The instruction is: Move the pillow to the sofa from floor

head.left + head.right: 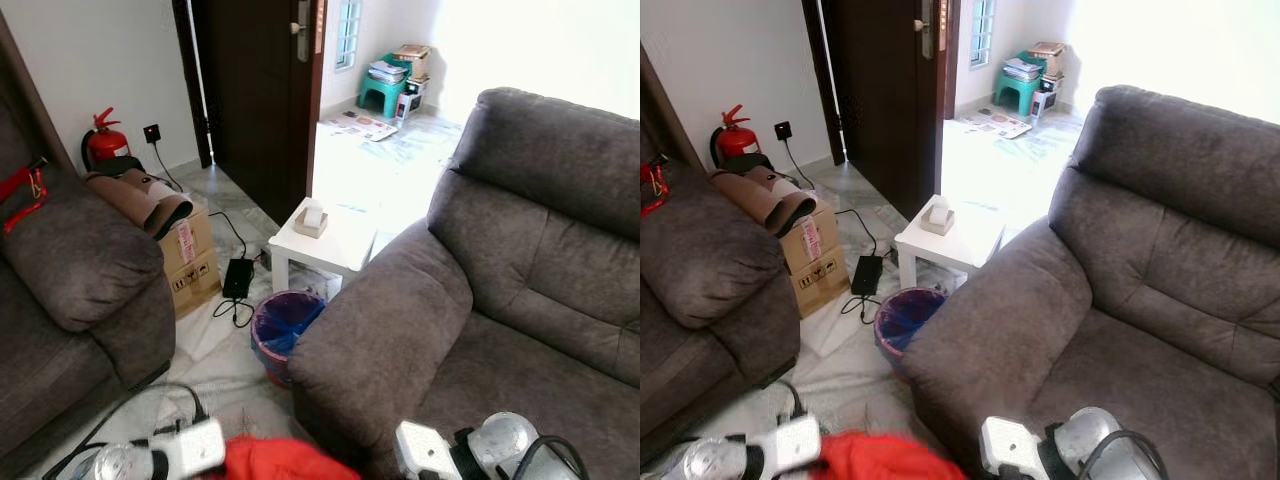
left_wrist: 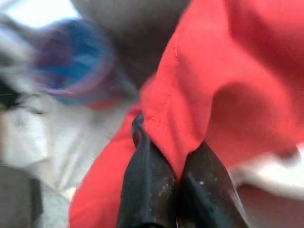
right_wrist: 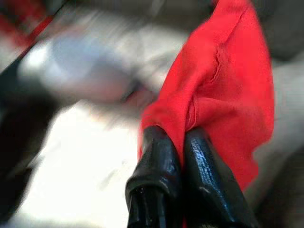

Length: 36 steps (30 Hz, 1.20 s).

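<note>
A red pillow (image 1: pixel 275 459) hangs low between my two arms at the near edge of the eye views, lifted off the floor. In the left wrist view my left gripper (image 2: pixel 173 164) is shut on a fold of the red pillow (image 2: pixel 223 71). In the right wrist view my right gripper (image 3: pixel 183 142) is likewise shut on the pillow's red cloth (image 3: pixel 228 80). The grey sofa (image 1: pixel 500 300) stands just ahead on the right, its armrest (image 1: pixel 375 320) nearest me and its seat (image 1: pixel 1160 390) bare.
A second grey sofa (image 1: pixel 70 280) is on the left. Between them stand a purple bin (image 1: pixel 283 330) with a blue liner, a white side table (image 1: pixel 325 245), a cardboard box (image 1: pixel 190 260) and cables (image 1: pixel 235 285) on the floor. A dark door (image 1: pixel 260 90) stands open behind.
</note>
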### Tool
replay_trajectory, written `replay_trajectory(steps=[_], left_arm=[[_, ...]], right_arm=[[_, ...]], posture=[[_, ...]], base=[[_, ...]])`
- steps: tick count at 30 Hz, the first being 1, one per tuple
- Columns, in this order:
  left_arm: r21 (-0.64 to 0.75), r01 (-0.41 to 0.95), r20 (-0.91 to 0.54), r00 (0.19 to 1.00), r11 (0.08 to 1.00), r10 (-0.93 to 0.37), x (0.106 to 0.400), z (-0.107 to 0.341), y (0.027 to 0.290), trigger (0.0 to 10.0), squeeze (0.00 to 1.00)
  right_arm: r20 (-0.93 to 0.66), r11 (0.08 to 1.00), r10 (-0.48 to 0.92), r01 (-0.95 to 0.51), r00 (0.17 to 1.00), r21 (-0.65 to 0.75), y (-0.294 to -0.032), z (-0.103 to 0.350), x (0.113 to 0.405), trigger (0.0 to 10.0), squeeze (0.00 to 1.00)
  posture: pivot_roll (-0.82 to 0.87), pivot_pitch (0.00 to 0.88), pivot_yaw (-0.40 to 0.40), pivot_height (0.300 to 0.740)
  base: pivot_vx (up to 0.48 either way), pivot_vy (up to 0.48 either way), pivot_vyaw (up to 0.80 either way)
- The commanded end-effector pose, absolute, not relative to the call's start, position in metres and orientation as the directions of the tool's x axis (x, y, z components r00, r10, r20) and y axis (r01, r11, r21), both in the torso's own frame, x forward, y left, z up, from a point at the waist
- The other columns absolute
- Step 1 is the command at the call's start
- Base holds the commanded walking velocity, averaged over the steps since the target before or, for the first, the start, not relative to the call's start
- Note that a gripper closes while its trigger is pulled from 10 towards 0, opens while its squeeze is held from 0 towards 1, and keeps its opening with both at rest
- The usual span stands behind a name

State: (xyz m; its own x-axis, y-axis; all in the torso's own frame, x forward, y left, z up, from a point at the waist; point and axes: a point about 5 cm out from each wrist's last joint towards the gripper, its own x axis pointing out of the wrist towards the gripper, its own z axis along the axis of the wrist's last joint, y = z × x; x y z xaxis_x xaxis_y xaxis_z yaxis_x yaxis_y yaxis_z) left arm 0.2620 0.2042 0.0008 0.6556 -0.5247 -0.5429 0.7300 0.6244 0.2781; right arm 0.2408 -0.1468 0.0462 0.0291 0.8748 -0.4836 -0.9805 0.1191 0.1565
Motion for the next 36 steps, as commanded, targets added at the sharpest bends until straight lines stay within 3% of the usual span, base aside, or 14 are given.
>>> replay_trajectory(steps=[1,3,4,7,14,17,20,25,36], left_arm=[[0.309,0.628,-0.391,0.768,0.714,-0.507,0.286,0.026,0.200,10.0,0.00],[0.272,0.559,-0.310,0.822,0.784,-0.478,0.291,0.032,0.195,10.0,0.00],[0.218,0.472,-0.217,0.877,0.854,-0.429,0.296,0.040,0.188,10.0,0.00],[0.150,0.380,-0.125,0.923,0.913,-0.364,0.300,0.047,0.180,10.0,0.00],[0.018,0.265,-0.012,0.964,0.964,-0.265,0.302,0.059,0.158,10.0,0.00],[0.132,0.281,-0.044,0.960,0.951,-0.277,0.298,0.061,0.149,10.0,0.00],[0.122,0.219,-0.025,0.976,0.968,-0.218,0.297,0.065,0.152,10.0,0.00],[0.096,0.208,0.007,0.978,0.973,-0.210,0.294,0.073,0.151,10.0,0.00],[0.114,0.229,-0.016,0.973,0.967,-0.228,0.289,0.078,0.145,10.0,0.00]], right_arm=[[-0.374,0.210,0.913,-0.974,0.163,0.089,-0.144,0.063,0.256,10.0,0.00],[-0.336,0.274,0.913,-0.958,0.231,0.084,-0.143,0.063,0.258,10.0,0.00],[-0.298,0.368,0.895,-0.927,0.332,0.072,-0.143,0.062,0.260,10.0,0.00],[-0.258,0.497,0.845,-0.866,0.469,0.052,-0.145,0.061,0.267,10.0,0.00],[-0.129,0.713,0.701,-0.695,0.702,0.093,-0.144,0.070,0.287,10.0,0.00],[-0.085,0.811,0.584,-0.574,0.807,0.115,-0.140,0.072,0.295,10.0,0.00],[-0.065,0.859,0.499,-0.484,0.864,0.166,-0.139,0.069,0.296,10.0,0.00],[-0.065,0.884,0.447,-0.430,0.892,0.183,-0.138,0.068,0.294,10.0,0.00],[-0.088,0.907,0.399,-0.379,0.913,0.182,-0.140,0.066,0.296,10.0,0.00]], posture=[[0.15,0.000,-0.047,0.740],[0.15,0.005,-0.045,0.740],[0.14,0.020,-0.047,0.740],[0.13,0.028,-0.050,0.740],[0.12,0.031,-0.045,0.740],[0.12,0.033,-0.042,0.740],[0.13,0.030,-0.038,0.740],[0.14,0.024,-0.032,0.740],[0.13,0.012,-0.037,0.740]], base=[[0.000,0.000,0.00],[0.000,0.000,0.00],[0.000,0.000,0.00],[0.000,0.000,0.00],[0.000,0.000,0.00],[0.000,0.000,0.00],[0.000,0.000,0.00],[0.000,0.000,0.00],[0.000,0.000,-0.79]])
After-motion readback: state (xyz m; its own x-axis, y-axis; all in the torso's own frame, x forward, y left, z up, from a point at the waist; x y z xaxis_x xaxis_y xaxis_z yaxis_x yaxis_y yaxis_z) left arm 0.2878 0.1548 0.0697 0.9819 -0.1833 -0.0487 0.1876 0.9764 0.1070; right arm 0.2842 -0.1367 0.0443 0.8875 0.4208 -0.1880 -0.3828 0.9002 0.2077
